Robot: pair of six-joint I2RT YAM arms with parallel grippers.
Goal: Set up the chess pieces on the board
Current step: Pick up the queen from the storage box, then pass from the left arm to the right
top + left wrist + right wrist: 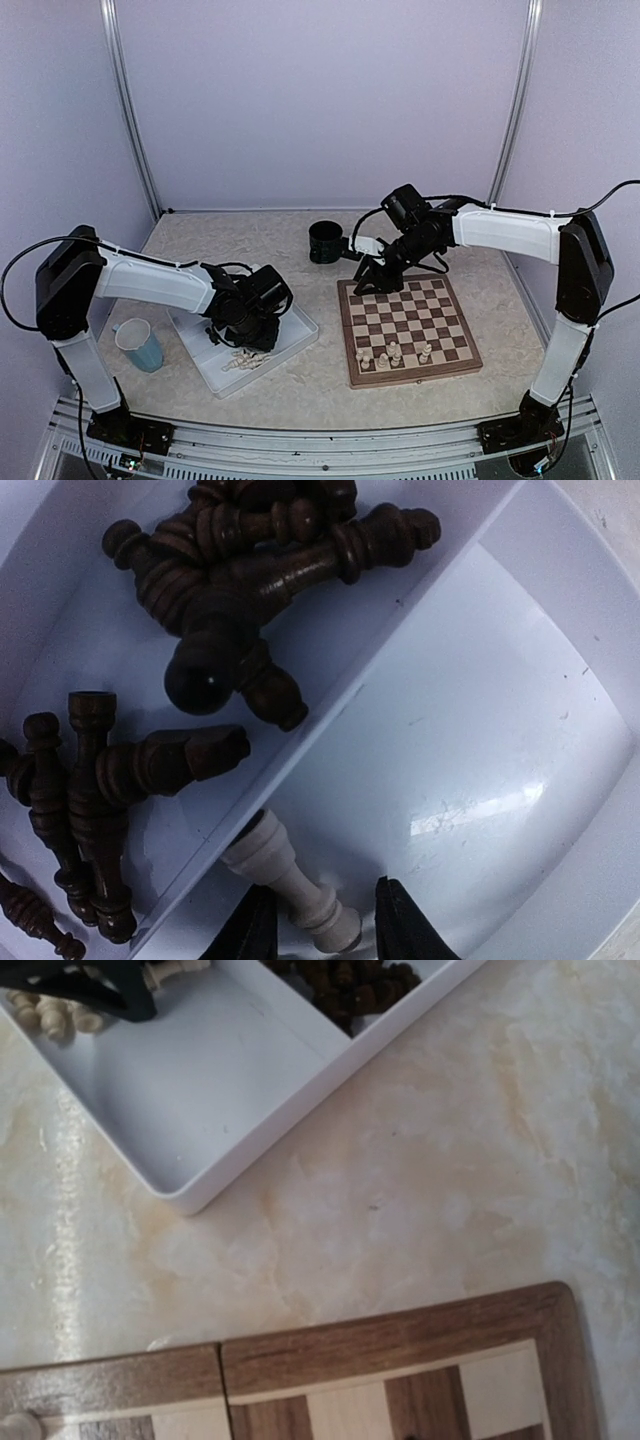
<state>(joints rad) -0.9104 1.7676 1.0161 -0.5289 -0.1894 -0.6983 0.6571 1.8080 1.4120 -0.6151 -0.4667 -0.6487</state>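
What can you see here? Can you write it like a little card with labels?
board: square wooden chessboard with dark and pale checks
on board: a few cream wooden chess pieces, near rows
tray: white divided plastic tray, left of board
in tray: dark brown turned chess pieces in one compartment, cream ones beside
left jaws: either side of a lying cream piece; grip unclear
right jaws: above board's far left corner; open or shut unclear
cups: black cup behind board; light blue cup left of tray

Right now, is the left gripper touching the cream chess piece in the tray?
Cannot tell. The left wrist view shows the cream piece lying between the left gripper's fingers, but shadow hides whether either finger meets it.
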